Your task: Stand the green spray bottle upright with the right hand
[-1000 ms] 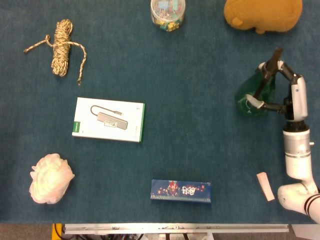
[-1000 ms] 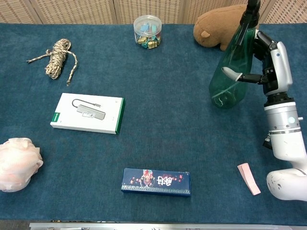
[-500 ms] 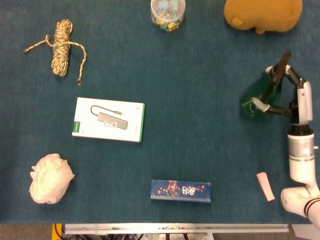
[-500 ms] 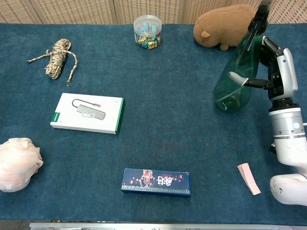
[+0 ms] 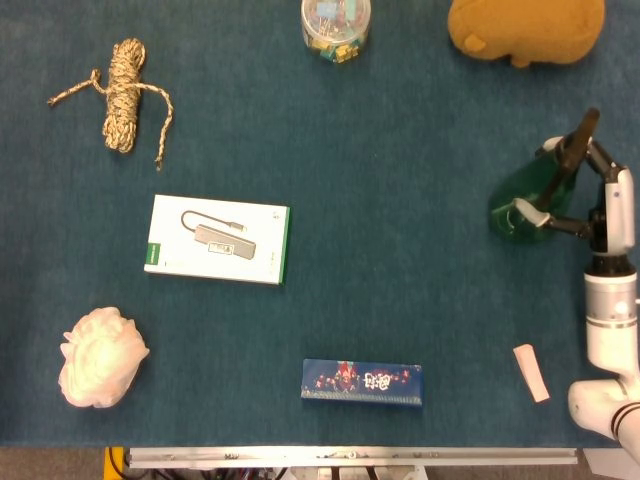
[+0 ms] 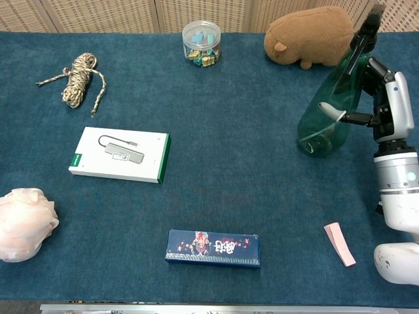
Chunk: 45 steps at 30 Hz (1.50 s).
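Observation:
The green spray bottle [image 6: 327,118] [image 5: 527,196] stands nearly upright at the right of the table, its black nozzle leaning up and to the right, its base at or just above the blue cloth. My right hand [image 6: 376,98] [image 5: 585,195] grips it from the right side, the thumb across its front and the fingers wrapped round its upper body. The left hand shows in neither view.
A brown plush animal [image 6: 309,36] lies behind the bottle. A jar of clips [image 6: 201,42], a rope bundle [image 6: 78,78], a white-green box [image 6: 121,154], a pink puff [image 6: 23,222], a dark blue box [image 6: 213,247] and a pink strip [image 6: 340,243] lie around the table.
My right hand has carried the bottle to the right and slightly toward me, and the bottle now stands a little lower.

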{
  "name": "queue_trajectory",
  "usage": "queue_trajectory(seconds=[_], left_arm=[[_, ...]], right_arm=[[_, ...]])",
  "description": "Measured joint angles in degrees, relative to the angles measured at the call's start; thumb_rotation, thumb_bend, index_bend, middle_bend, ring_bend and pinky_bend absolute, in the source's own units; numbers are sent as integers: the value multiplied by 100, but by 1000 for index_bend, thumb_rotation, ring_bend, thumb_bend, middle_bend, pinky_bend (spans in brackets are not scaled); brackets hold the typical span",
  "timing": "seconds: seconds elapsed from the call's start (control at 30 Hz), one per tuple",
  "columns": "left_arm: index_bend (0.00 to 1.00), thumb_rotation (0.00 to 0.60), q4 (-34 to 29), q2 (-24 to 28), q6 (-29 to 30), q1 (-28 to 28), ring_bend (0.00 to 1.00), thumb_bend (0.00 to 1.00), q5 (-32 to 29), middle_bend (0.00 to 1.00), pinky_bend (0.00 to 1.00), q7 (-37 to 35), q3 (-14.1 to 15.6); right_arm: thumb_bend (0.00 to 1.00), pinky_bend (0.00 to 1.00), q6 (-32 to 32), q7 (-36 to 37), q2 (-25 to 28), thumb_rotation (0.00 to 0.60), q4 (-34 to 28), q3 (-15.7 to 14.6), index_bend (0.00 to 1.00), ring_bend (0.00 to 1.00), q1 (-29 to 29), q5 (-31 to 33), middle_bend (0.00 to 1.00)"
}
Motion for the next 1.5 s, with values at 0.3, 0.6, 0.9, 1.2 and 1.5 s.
queue_trajectory(seconds=[0.3,0.6,0.9,1.2,1.5], left_arm=[[519,600,-3,-8,-63,-13,346,399,-28,541,493,21,14],[520,600,-36,15,-100,-21,346,398,-40,541,493,6,29],[520,600,-45,18,-106,-21,346,399,-49,541,493,8,30],[520,600,-47,17,-117,-23,346,398,-70,541,493,20,26],[520,600,-41,11,-128,-24,346,399,-85,541,493,37,27]], right_arm=[[0,631,-56,-7,52,600,52,-59,512,445,-117,8,498],[0,526,-43,-57,98,600,86,-176,242,284,-197,-58,308],[0,447,111,-51,182,600,-4,-200,133,193,-225,-84,226],[0,368,362,33,354,600,-214,-361,83,141,-369,-234,179],[0,368,638,-37,424,600,-375,-369,82,141,-478,-263,179]])
